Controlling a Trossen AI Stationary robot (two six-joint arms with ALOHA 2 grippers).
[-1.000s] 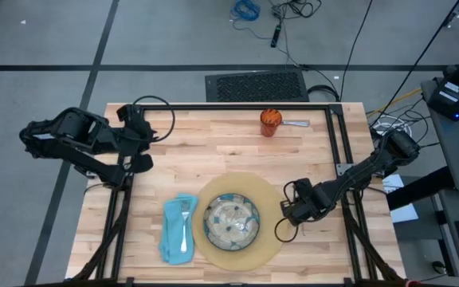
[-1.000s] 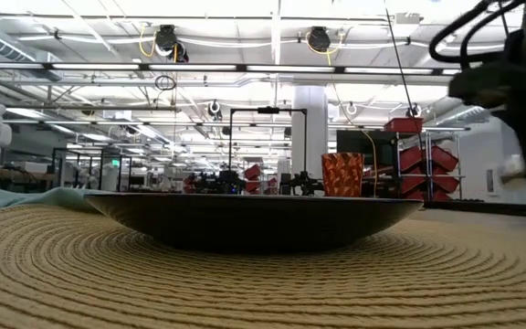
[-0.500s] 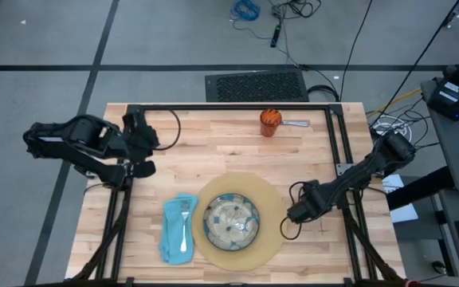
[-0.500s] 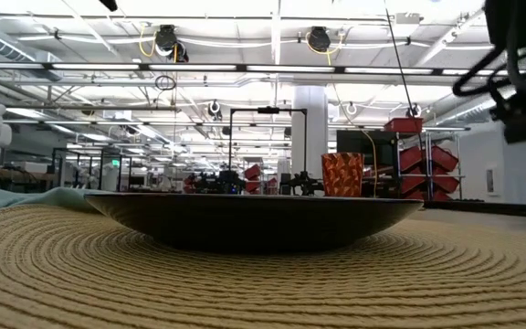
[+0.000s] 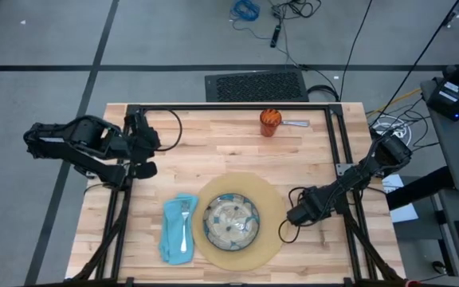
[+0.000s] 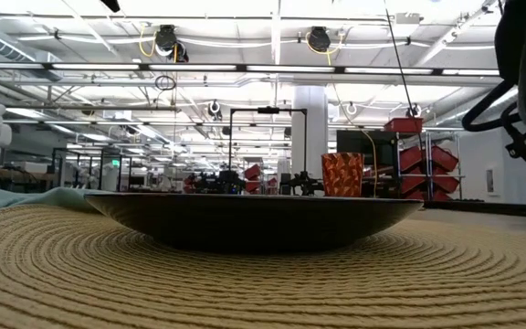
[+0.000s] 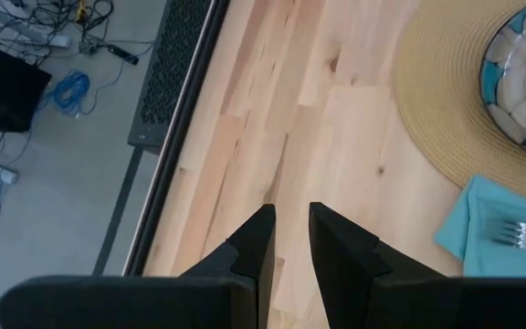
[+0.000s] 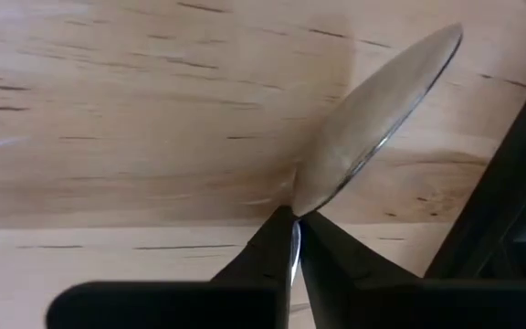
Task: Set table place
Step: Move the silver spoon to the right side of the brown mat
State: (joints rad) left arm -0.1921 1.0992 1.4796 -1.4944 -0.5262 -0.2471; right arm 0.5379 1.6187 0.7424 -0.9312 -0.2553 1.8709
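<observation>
From above, the table (image 5: 213,143) holds a round placemat (image 5: 271,231) with the plate (image 5: 232,221) on it. A teal napkin (image 5: 174,231) with the fork (image 5: 185,223) lies beside the placemat. The orange cup (image 5: 270,121) stands at the far edge. The right gripper (image 5: 296,214) sits low, just beside the placemat.

Low down, the plate (image 6: 254,217) rests on the mat.

By the left wrist, the left gripper (image 7: 289,239) is nearly closed and holds nothing.

By the right wrist, the right gripper (image 8: 294,239) pinches a silver spoon (image 8: 373,119).

The pale butcher-block wooden table (image 5: 213,151) carries a round tan woven placemat (image 5: 271,209), a teal cloth napkin (image 5: 170,239) and a small orange translucent cup (image 5: 270,122).
</observation>
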